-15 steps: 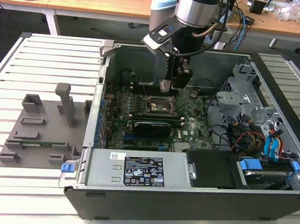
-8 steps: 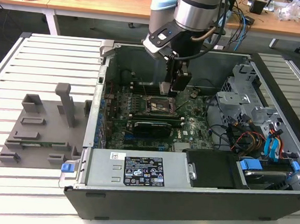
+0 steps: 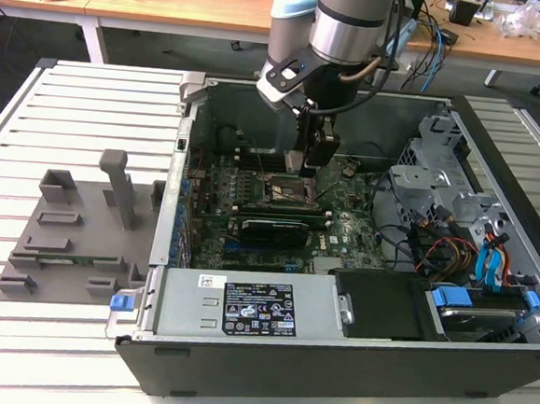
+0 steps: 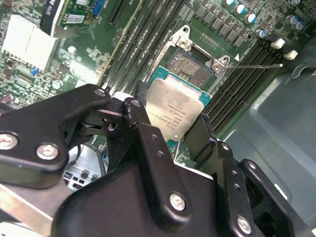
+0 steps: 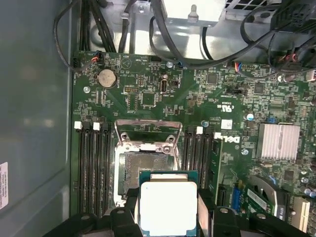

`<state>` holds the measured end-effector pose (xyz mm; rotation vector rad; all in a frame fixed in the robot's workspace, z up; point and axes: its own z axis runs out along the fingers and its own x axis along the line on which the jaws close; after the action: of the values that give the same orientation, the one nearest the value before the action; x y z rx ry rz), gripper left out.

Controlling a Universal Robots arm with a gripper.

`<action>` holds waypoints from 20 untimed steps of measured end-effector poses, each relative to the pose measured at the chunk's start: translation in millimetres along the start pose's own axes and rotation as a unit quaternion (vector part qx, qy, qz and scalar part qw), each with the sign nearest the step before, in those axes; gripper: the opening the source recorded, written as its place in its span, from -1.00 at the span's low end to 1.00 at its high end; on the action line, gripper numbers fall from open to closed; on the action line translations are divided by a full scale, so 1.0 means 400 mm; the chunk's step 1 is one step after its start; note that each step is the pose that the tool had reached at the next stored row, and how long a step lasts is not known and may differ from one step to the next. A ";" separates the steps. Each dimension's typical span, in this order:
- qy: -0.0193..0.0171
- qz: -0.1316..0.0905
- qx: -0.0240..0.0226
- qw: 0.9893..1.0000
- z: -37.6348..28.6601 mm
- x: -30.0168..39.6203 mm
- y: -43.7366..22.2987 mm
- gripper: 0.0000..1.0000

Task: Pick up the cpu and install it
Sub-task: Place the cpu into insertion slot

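the pick-up is done: the gripper (image 4: 173,123) has its jaws clamped on two opposite edges of the cpu (image 4: 180,109), which sits between them, clear of the board (image 5: 148,94). the install is not done. the socket (image 5: 144,165) lies below and a little ahead of the jaw tips, unfilled, its metal frame swung open. the cpu lies flat, metal plate facing the wrist cameras. it is near square, so no long axis stands out, and its edges look roughly lined up with the socket's.

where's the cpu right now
In the second wrist view the cpu is gripped in the hand, close over the open socket on the motherboard.
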<state>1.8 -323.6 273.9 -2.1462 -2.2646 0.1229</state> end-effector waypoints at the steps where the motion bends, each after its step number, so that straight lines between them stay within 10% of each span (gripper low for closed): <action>1: 0.000 0.001 0.000 1.000 0.009 0.002 0.001 0.10; 20: 0.001 0.017 0.001 1.000 0.144 0.030 -0.004 0.10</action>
<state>-4.4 -314.1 216.2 -2.1825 -2.2265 0.1235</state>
